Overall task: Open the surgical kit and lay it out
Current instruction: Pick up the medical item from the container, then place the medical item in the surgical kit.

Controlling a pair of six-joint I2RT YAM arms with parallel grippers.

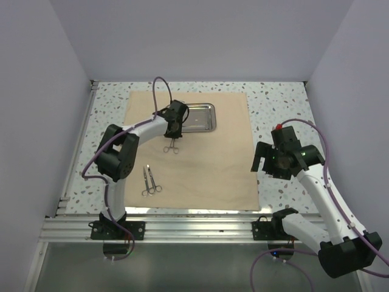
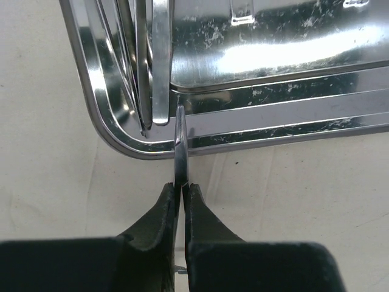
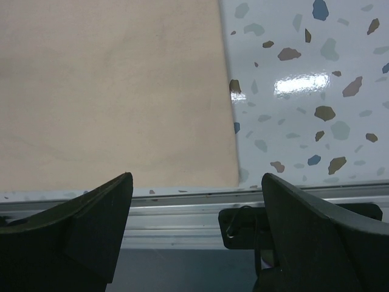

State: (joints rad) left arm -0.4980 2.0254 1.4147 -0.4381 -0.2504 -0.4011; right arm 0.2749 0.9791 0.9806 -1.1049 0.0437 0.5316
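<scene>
**Fig. Left gripper pinching forceps at the tray rim**

The cloth wrap (image 1: 206,176) lies spread flat at frame centre, with the steel tray (image 1: 203,117) on its upper part. The left gripper (image 2: 182,190), fingers pressed together on a pair of forceps (image 2: 181,143) seen edge-on, holds the tip at the tray's near rim. Whether the tip touches the rim cannot be told. Two more ring-handled instruments rest on the cloth at lower left, and slim instruments (image 2: 144,73) lie in the tray's left end. The right gripper (image 3: 196,177) hangs spread over the cloth's lower right corner, holding nothing. Hazards: the narrow pinch may let the forceps pivot or slip, and a tip catching the rim could drag the tray and rumple the cloth.
</scene>
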